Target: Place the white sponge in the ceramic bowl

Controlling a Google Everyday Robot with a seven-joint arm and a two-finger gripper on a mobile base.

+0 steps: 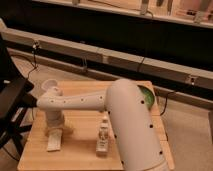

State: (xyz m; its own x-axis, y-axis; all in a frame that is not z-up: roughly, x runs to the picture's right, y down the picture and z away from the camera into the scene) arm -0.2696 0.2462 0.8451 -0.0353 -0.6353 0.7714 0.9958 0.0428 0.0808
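The white sponge [53, 142] lies flat on the wooden table [80, 152] near its front left corner. My gripper [55, 128] points down just above the sponge's far end, at the tip of the white arm [80, 102] that reaches leftward across the table. The ceramic bowl [147, 95] is green and sits at the table's far right. Most of it is hidden behind the arm's thick upper part.
A clear plastic bottle [103, 139] stands at the front middle of the table. A white mug [49, 88] stands at the far left behind the arm. A black chair [11, 102] is left of the table. A dark wall with a cable ledge runs behind.
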